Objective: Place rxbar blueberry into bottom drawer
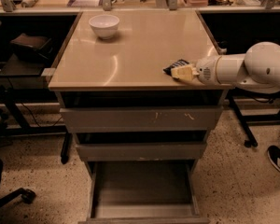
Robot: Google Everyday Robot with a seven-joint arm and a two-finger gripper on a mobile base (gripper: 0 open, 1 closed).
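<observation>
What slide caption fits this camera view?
The tool at the snack bar near the edge of the cabinet top, bottom drawer open below.

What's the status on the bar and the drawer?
Gripper at front right of beige tabletop, against the dark navy-blue snack bar. Lowest grey metal drawer pulled open. White bowl rear left, off the path.

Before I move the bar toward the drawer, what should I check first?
1. Bottom drawer pulled open: ok.
2. Gripper at the rxbar blueberry, near the tabletop's right front edge: ok.
3. Bar secured in the gripper: cannot tell.
4. Upper drawers shut, not blocking the way down: ok.
5. White bowl far back left, away from the path: ok.
</observation>
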